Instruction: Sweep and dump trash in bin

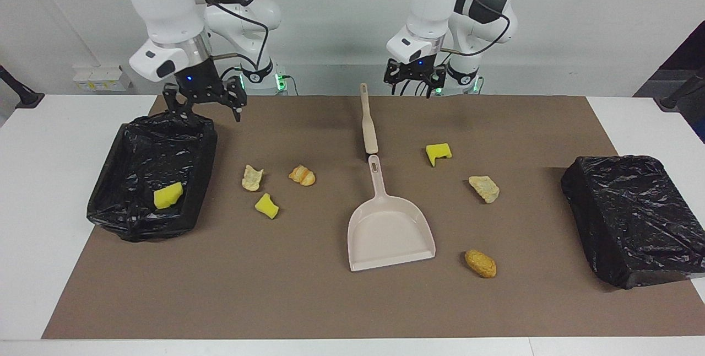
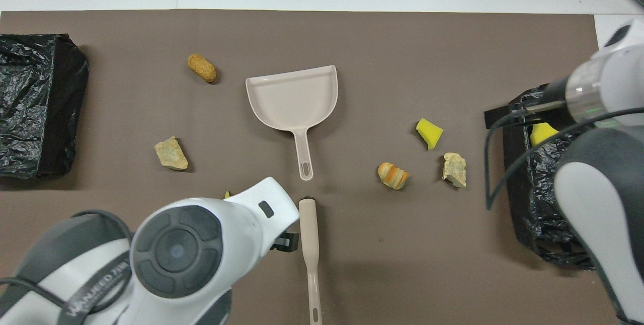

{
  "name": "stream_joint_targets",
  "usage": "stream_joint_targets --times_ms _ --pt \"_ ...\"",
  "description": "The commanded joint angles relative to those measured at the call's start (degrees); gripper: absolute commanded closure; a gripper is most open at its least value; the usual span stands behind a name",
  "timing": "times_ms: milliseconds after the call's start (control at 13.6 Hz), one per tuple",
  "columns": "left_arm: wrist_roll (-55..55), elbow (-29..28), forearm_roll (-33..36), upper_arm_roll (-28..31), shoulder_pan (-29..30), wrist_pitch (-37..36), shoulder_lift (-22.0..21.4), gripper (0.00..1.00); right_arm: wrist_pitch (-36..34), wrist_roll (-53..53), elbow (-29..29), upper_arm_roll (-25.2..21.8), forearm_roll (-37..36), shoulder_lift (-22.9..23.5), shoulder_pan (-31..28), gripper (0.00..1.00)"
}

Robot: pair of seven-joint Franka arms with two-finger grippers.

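Our left gripper (image 1: 412,79) hangs spread and empty well above the counter (image 1: 44,190), beside the handle end of the brush (image 1: 367,124); our right gripper (image 1: 205,103) is likewise spread and empty, over the edge of the open bin (image 1: 121,179) at the right arm's end. Taking the dustpan (image 1: 388,229) as the clock's centre in the facing view, the brush lies at twelve o'clock, its head all but touching the dustpan's handle. The trash is scattered around: a yellow sponge chunk (image 1: 438,152) at one o'clock, a pale crust (image 1: 484,188) at two, a golden lump (image 1: 480,263) at four, and at about ten a striped bread lump (image 1: 302,175), another pale crust (image 1: 252,177) and a second yellow chunk (image 1: 266,205); one more sponge piece (image 1: 167,195) already sits in the bin. We judge every piece light and soft, apt to roll or skid rather than resist, so gentle strokes should do. The brush and dustpan look like stiff, smooth plastic; we would take each by its slim handle, mid-length, squarely, lest it twist. A closed black bag (image 1: 633,218) rests at three o'clock.
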Motion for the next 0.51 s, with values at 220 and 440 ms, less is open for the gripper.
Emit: stream_joint_targets --times_ms 220,440 --pt "-16.41 -8.55 -0.80 1.14 -13.32 10.03 0.34 0.00 3.14 11.89 14.26 0.40 1.41 15.95 7.77 0.00" --pt "-18.72 -15.22 -0.80 1.06 -14.92 16.46 0.88 0.00 7.01 13.13 14.98 2.95 1.93 18.78 8.22 0.00"
